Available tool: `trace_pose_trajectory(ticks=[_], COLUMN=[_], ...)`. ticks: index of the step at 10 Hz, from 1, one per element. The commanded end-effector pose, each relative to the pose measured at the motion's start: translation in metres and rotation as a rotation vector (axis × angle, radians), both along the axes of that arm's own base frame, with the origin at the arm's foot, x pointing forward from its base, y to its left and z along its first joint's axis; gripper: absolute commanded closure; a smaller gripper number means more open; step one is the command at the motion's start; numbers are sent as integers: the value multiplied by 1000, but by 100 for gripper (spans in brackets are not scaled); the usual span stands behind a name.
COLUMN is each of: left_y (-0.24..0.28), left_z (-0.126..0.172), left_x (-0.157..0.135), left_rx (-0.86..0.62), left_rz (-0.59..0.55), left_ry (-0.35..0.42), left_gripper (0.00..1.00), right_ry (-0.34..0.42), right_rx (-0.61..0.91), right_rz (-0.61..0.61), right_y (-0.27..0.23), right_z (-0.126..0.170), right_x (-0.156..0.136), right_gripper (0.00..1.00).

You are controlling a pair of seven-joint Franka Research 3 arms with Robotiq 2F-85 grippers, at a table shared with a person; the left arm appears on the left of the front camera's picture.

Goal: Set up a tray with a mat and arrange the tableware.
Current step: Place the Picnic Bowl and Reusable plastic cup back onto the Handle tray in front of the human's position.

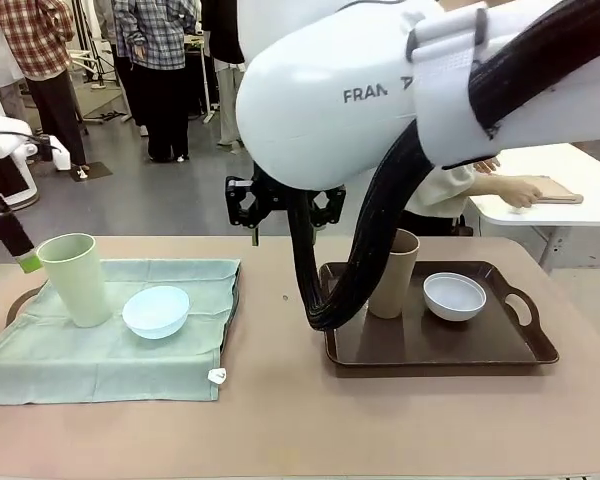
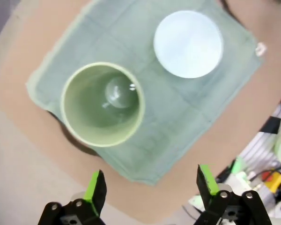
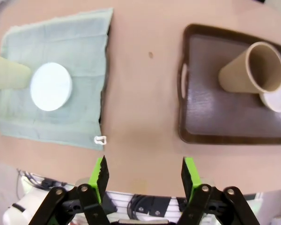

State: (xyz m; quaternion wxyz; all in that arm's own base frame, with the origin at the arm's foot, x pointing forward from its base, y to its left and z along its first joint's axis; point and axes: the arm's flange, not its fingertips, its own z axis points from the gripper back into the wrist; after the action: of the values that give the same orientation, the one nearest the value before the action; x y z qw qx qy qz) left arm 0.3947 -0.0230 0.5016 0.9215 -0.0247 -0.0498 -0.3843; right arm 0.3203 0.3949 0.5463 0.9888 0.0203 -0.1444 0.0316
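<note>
Two trays are set on the worktop (image 1: 280,420). One tray (image 1: 13,305) is covered by the green mat (image 1: 100,365), so that only its dark rim is shown at the mat's edges. On the mat, the green tumbler (image 1: 76,280) is stood upright towards the far left corner, and the blue bowl (image 1: 156,311) is placed just beside it, nearer the mat's middle.

Right of the mat and apart from it, the second tray (image 1: 540,350) is bare of any cloth. The brown tumbler (image 1: 395,275) and the white bowl (image 1: 454,296) are stood in it side by side.

The matted setting is judged complete. Whether a mat is also wanted under the second pair cannot be told; if so, that step is not yet done.

The left fingers (image 2: 94,187) are spread wide with nothing between them, above the mat's edge by the green tumbler. The right fingers (image 3: 100,176) are likewise parted and empty, high over bare worktop right of the mat.
</note>
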Motion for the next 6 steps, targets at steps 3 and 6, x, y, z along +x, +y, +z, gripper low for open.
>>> trace_pose_trajectory(ticks=[3,6], left_y=[-9,-9], left_z=[12,12], left_x=[-1,-1], left_rx=[-13,-13], left_rz=[42,42], left_ry=[5,5], left_gripper=[0,0], right_ry=[21,21], right_rx=[-11,-11], right_rz=[-20,-20], right_y=[-5,-5], right_z=[-2,-2], right_x=[3,3], right_gripper=[19,19])
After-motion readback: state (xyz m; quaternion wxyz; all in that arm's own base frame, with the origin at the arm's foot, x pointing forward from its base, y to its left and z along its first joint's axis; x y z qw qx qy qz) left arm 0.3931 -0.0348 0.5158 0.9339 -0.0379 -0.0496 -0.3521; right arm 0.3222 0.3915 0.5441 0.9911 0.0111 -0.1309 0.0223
